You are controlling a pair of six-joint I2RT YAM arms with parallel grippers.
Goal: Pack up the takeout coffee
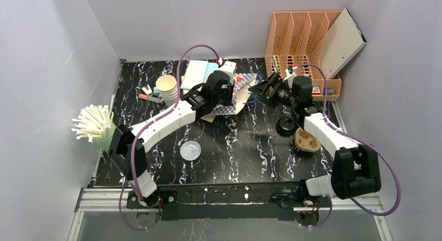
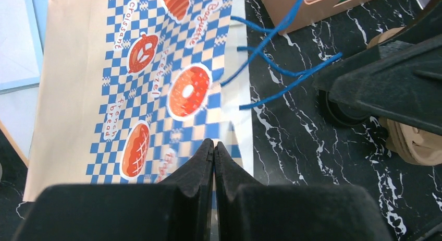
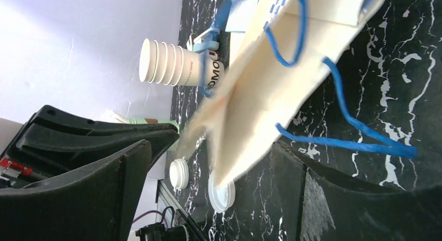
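Item: takeout coffee [image 1: 285,127]. Probably the dark round cup on the counter's [image 1: 245,147] right half, just beside a brown carrier [image 1: 307,140]; too dark to be sure. Not packed.
Item: checked paper bag [image 2: 156,69], near the far edge.
My left pincer [image 2: 213,143]: pressed together at the bag's mouth edge; whether it pinches paper, I cannot tell.
My right pincer [image 3: 224,142]: spread wide about the mouth.
Left to do: open the bag, fetch the cup, load it.

You've got a black bench [image 1: 245,147] with white marble veins, boxed in by plain pale lavender walls [image 1: 47,53] on three sides. Lighting's soft and even. A silver metal rail [image 1: 104,199] runs along your near edge.
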